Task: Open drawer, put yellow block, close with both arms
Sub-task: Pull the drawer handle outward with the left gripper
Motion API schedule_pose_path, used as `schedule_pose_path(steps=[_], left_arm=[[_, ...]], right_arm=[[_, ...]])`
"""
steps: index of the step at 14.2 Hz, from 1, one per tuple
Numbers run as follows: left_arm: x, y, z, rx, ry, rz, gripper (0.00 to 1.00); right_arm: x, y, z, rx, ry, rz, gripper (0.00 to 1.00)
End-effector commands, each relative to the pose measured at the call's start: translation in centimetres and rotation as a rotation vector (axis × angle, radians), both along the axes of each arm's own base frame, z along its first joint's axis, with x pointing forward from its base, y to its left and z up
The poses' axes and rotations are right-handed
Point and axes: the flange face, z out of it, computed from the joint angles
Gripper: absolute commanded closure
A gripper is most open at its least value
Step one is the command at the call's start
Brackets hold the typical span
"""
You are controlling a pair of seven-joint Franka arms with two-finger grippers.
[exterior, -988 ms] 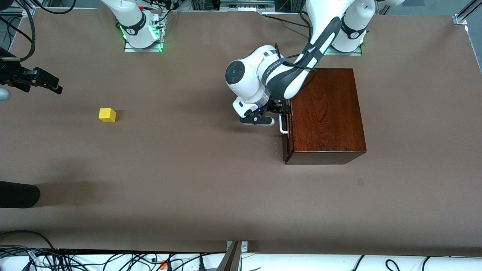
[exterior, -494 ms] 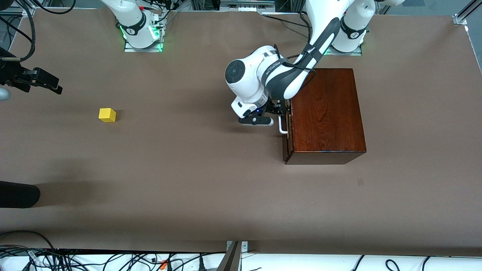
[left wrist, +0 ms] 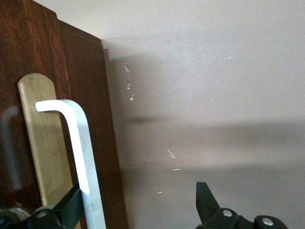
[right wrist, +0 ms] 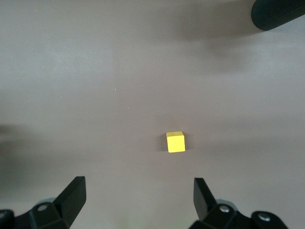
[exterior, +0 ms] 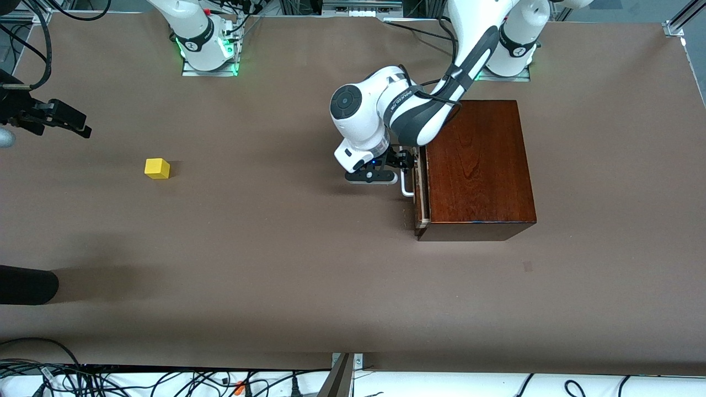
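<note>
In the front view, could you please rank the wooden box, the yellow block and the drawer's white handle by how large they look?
1. Wooden box, by far the largest.
2. White handle, partly hidden by the left gripper.
3. Yellow block; close to the handle, so ranks 2 and 3 are unsure.

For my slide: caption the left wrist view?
Open left gripper hooks one finger behind the drawer handle.

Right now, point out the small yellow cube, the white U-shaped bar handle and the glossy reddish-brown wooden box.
small yellow cube (exterior: 157,168): front view, top face.
white U-shaped bar handle (left wrist: 81,157): left wrist view, straight bar.
glossy reddish-brown wooden box (exterior: 477,162): front view, middle of its top.
</note>
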Motion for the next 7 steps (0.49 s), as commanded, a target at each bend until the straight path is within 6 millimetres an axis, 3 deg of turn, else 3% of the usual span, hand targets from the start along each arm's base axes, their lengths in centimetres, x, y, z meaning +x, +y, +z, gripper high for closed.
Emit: schedule_pose_path(steps=[1,7], left_arm=[[-0.1,-1.9,0.9,-0.113,-0.028,0.018,0.00],[-0.3,-3.0,0.5,-0.147,-0.035,0.020,0.00]], right_arm=[[0.2,-0.2,0.6,-0.003,-0.009,-0.007,0.00],[0.2,-0.3,0.6,-0.005,-0.008,-0.007,0.00]])
